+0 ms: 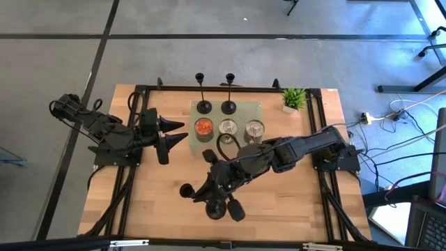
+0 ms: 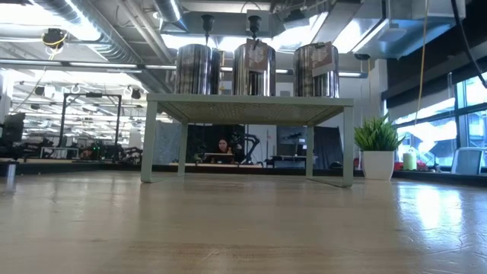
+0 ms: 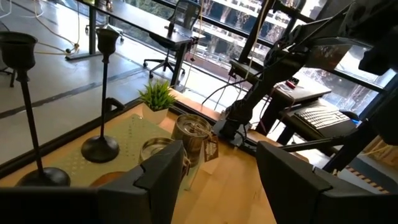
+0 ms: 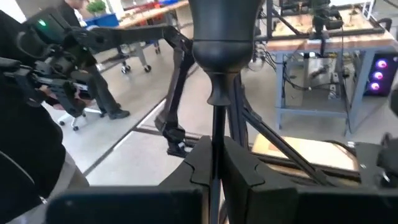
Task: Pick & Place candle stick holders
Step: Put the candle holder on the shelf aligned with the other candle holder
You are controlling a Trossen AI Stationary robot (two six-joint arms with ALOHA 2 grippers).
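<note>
Two black candle stick holders (image 1: 203, 97) (image 1: 228, 96) stand on their round bases at the far edge of a pale green stand (image 1: 251, 108); both also show in the left wrist view (image 3: 102, 93) (image 3: 25, 112). A further holder (image 4: 219, 56) is up in the air over the table's near middle, with my right gripper (image 1: 206, 191) shut on it. My left gripper (image 1: 174, 136) (image 3: 227, 180) waits open at the stand's left side, pointing toward it, with nothing between its fingers. My right gripper pinches the holder's thin stem (image 4: 216, 134) between its two fingers, a short way below the cup (image 4: 224, 37). The fingers lie roughly level, across the stem. The cup stands above the fingers. The fingers hide part of the stem, but the base shows in the high view.
Three tin cans (image 1: 203, 127) (image 1: 228, 127) (image 1: 255, 129) stand in a row on the stand's near half (image 2: 251, 70). A small potted plant (image 1: 294, 99) sits at the far right corner. Bare wood lies near the front edge. A person (image 2: 223, 146) sits beyond the table.
</note>
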